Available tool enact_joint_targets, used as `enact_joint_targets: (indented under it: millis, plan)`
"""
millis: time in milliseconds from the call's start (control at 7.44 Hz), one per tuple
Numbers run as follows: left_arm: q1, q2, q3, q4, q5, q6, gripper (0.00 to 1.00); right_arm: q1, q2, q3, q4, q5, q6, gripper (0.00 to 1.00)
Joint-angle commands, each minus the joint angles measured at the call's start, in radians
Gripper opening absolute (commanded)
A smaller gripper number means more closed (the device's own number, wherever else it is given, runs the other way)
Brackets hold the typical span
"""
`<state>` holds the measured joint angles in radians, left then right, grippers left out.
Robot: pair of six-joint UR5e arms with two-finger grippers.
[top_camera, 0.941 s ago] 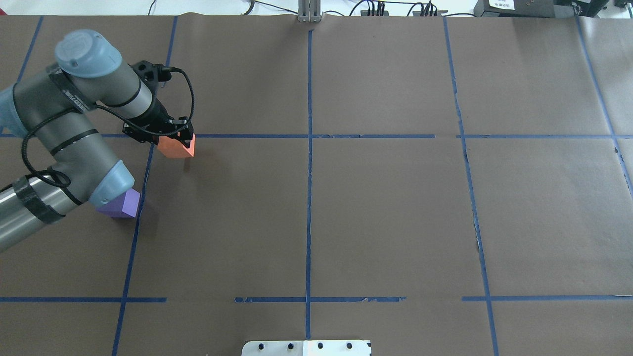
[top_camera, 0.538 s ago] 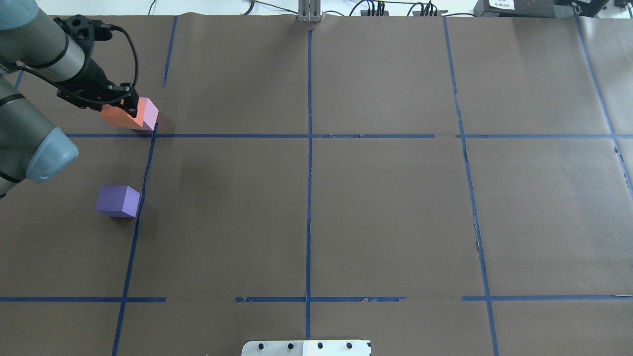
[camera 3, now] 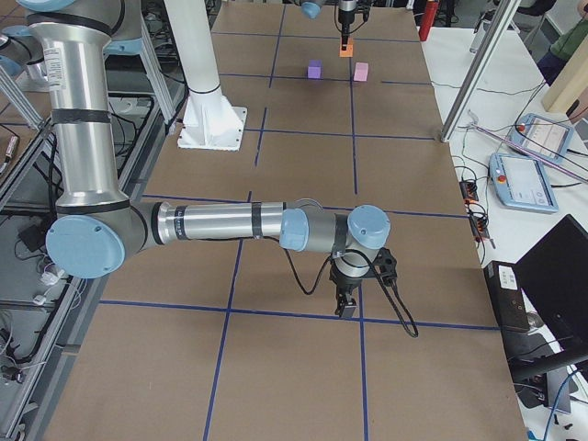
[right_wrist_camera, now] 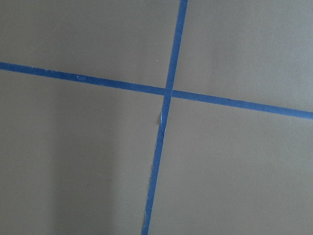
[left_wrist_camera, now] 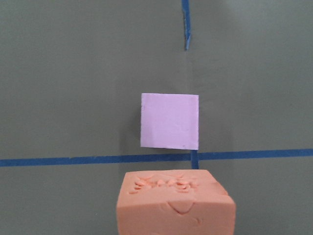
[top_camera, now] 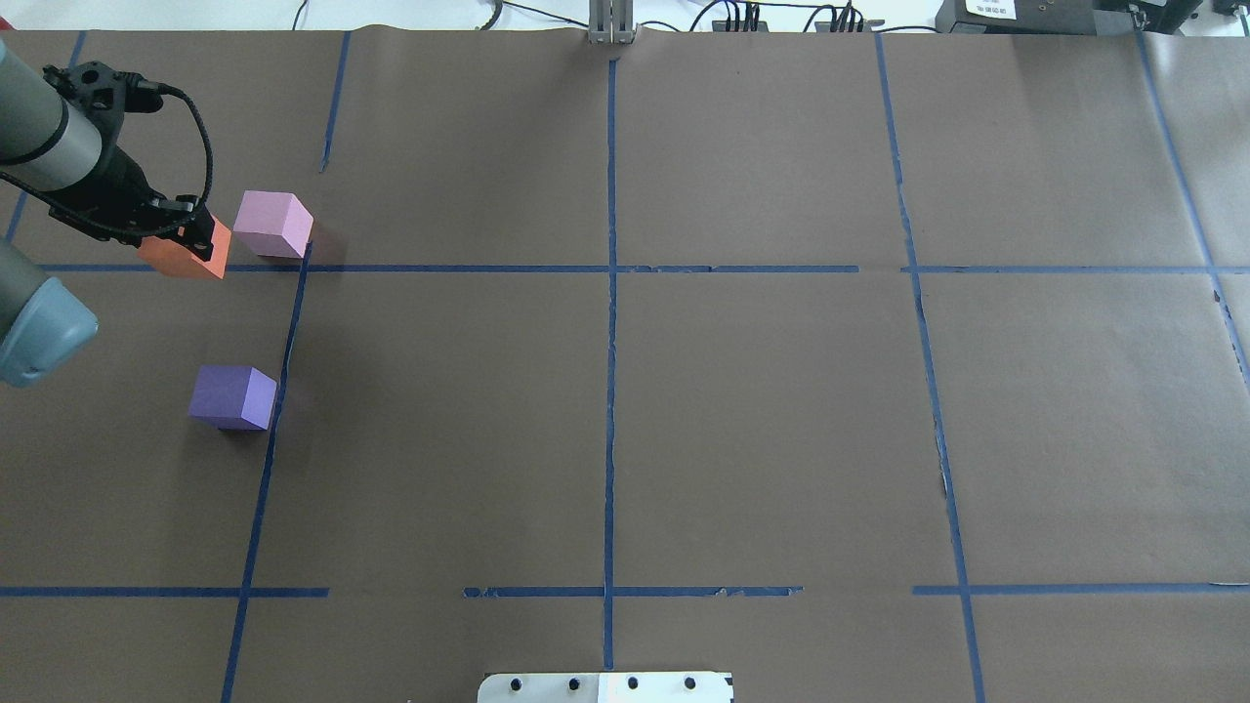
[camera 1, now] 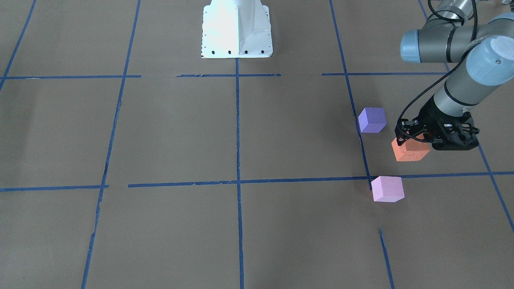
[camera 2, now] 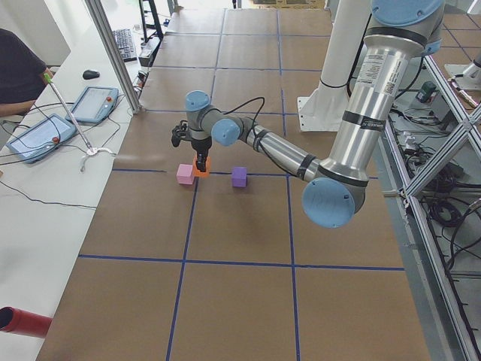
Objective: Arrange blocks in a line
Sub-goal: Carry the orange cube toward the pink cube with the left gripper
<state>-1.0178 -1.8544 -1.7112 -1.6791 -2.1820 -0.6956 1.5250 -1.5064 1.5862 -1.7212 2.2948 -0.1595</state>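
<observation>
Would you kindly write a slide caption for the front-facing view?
Left gripper holding the orange block near the pink block, with the violet block standing apart.

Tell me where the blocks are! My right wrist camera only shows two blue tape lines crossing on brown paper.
Observer: All three are over on the robot's left side. The left gripper is shut on the orange block.
Kid: Where's the pink one?
Observer: The pink block sits by a tape crossing, close to the orange one but not touching it.
Kid: And the purple one?
Observer: The violet block stands alone, nearer the robot's base than the other two.
</observation>
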Motion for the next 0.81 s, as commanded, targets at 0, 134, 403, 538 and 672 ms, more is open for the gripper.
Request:
enact_joint_targets:
  millis: [0, 134, 403, 538, 672]
  plan:
    - [0.030, -0.003, 0.082, -0.097, -0.035, -0.007, 0.26, 0.000, 0.000, 0.000, 0.000, 0.000, 0.000, 1.00]
    - [0.041, -0.008, 0.099, -0.108, -0.044, -0.008, 0.26, 0.000, 0.000, 0.000, 0.000, 0.000, 0.000, 1.00]
    - [0.062, -0.012, 0.123, -0.116, -0.062, -0.009, 0.27, 0.000, 0.000, 0.000, 0.000, 0.000, 0.000, 1.00]
    - [0.079, -0.012, 0.133, -0.125, -0.062, -0.010, 0.27, 0.000, 0.000, 0.000, 0.000, 0.000, 0.000, 1.00]
    - [0.084, -0.012, 0.145, -0.125, -0.064, -0.012, 0.27, 0.000, 0.000, 0.000, 0.000, 0.000, 0.000, 1.00]
